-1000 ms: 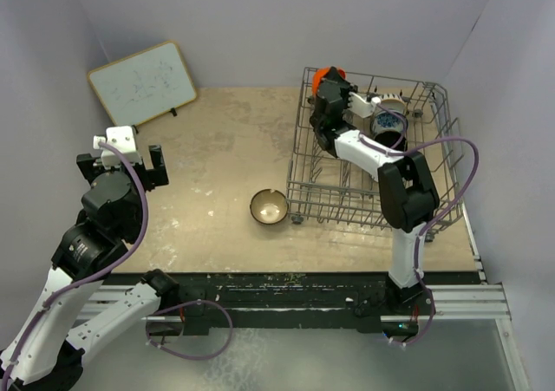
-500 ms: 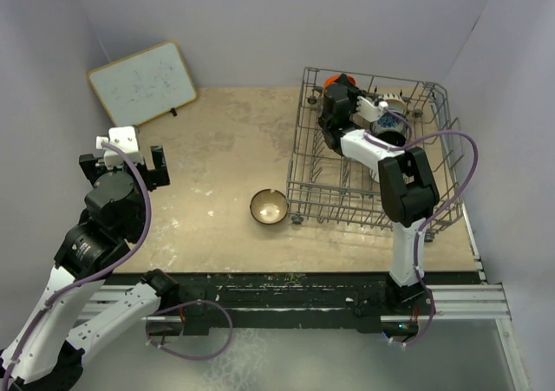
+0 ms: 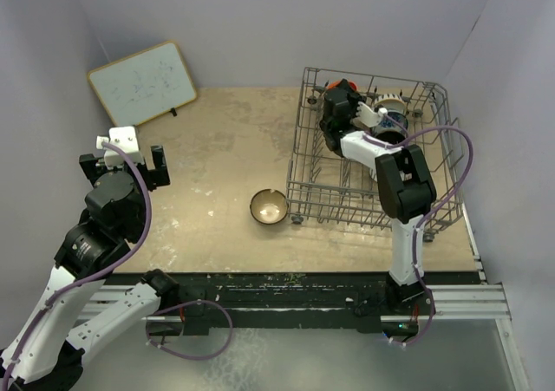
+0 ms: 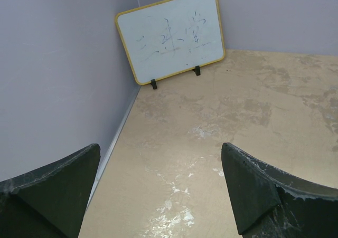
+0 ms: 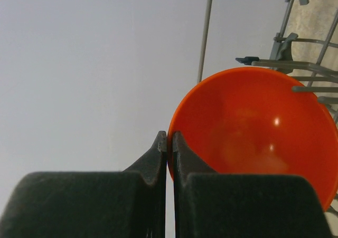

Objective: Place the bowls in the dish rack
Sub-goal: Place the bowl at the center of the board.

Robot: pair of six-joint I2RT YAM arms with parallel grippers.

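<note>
My right gripper (image 3: pixel 335 98) is shut on the rim of the orange-red bowl (image 5: pixel 253 137), one finger (image 5: pixel 160 148) outside and one inside. It holds the bowl on edge among the wires at the far left corner of the grey dish rack (image 3: pixel 299 144). From above only a sliver of the orange-red bowl (image 3: pixel 327 85) shows past the wrist. A blue-and-white bowl (image 3: pixel 392 120) sits in the rack's far part, partly hidden by the arm. The brown bowl with cream inside (image 3: pixel 270 206) stands on the table just left of the rack. My left gripper (image 3: pixel 121 154) is open and empty, also in its wrist view (image 4: pixel 160 149).
A white board (image 3: pixel 143 83) leans at the far left corner, also in the left wrist view (image 4: pixel 171 35). Grey walls close in the left, back and right. The rack's upright wires (image 5: pixel 205 35) stand close around the held bowl.
My right gripper has moved right and down with the orange-red bowl, deeper into the rack's far left corner, so less of the bowl shows from above. The left arm has barely moved.
</note>
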